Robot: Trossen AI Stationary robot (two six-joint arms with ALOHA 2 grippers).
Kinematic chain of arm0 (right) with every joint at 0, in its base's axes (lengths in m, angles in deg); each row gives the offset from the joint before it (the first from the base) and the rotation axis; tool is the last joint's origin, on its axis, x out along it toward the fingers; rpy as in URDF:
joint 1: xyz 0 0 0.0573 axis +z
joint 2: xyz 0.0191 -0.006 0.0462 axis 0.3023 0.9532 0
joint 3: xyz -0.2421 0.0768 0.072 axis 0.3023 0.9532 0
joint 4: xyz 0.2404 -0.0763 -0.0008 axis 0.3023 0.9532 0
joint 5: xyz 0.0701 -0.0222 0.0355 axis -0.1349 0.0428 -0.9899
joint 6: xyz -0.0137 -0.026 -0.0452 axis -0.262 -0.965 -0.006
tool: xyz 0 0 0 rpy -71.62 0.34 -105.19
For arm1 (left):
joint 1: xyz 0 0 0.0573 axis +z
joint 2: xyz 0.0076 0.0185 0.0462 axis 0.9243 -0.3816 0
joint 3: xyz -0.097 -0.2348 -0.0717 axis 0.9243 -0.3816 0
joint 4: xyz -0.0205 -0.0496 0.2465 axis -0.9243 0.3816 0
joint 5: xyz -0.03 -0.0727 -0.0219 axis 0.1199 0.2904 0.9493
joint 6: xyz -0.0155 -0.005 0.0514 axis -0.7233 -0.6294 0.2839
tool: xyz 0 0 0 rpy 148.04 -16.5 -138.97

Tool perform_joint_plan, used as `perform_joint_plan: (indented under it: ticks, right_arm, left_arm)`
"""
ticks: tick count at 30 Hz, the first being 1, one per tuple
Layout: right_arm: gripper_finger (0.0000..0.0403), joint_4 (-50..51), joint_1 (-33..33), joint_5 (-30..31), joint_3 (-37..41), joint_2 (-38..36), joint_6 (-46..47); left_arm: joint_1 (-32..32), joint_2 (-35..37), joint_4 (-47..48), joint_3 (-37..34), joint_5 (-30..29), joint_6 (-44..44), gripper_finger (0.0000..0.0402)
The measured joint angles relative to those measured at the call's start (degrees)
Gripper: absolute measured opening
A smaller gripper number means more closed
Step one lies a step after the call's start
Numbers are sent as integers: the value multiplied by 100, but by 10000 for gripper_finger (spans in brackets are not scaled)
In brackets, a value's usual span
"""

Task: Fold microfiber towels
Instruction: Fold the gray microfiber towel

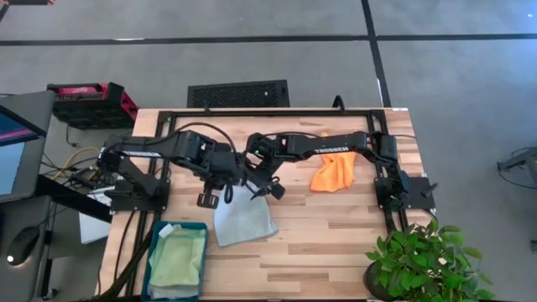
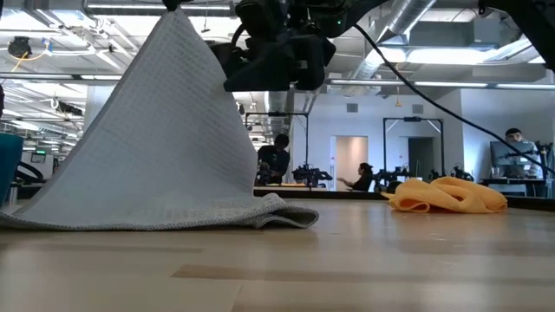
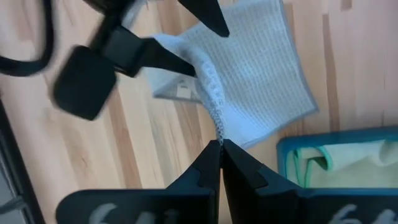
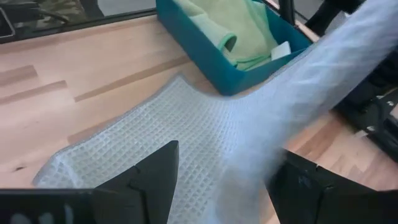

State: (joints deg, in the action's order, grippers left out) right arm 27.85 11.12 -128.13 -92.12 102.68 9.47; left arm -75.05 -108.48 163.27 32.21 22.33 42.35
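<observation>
1. The grey-blue towel (image 1: 243, 220) is the piece in hand: the left gripper (image 3: 220, 147) has its jaws pinched fully together on 1 corner and holds that corner high, so the cloth hangs as a tent while its lower edge rests on the counter (image 1: 336, 243).
2. The right gripper (image 4: 224, 168) stands with its jaws spread wide and holding nothing, poised just above the draped cloth, close beside the left gripper near the counter's middle.
3. Judged from this, the step is the start of a fold on this towel: 1 corner is lifted, and a second hold is not yet taken.
4. The next move likely calls for the right jaws to close on a neighbouring corner or edge, so both arms can carry that side over the part lying flat. The thin cloth may slip or bunch if caught too near its hem.
5. Farther out, the orange towel (image 1: 332, 174) lies crumpled under the right arm, well apart.
6. The light green towel (image 1: 178, 262) sits in the teal bin (image 1: 153, 252) at the counter's near left corner.
</observation>
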Motion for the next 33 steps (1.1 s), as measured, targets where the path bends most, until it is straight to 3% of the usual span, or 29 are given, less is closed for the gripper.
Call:
perform_joint_plan:
  ticks: [9, 17, 22, 26, 33]
  right_arm:
    - [244, 499, 8, 64, 0, 9, -5]
    - [244, 1262, 8, 186, 0, 9, -4]
    - [244, 1746, 8, 228, 0, 9, -4]
    - [244, 2116, 10, 627, 0, 9, 58]
    - [244, 2364, 13, 642, 0, 9, 151]
  left_arm:
    - [-9, 21, -12, 687, 18, 149, 0]
    - [-35, 23, -10, 1359, 599, 131, 0]
    - [-28, 71, -8, 1788, 1386, 79, 0]
    - [-33, 97, -8, 2018, 1677, -359, 0]
    - [-37, 220, -9, 2058, 2287, -1278, 0]
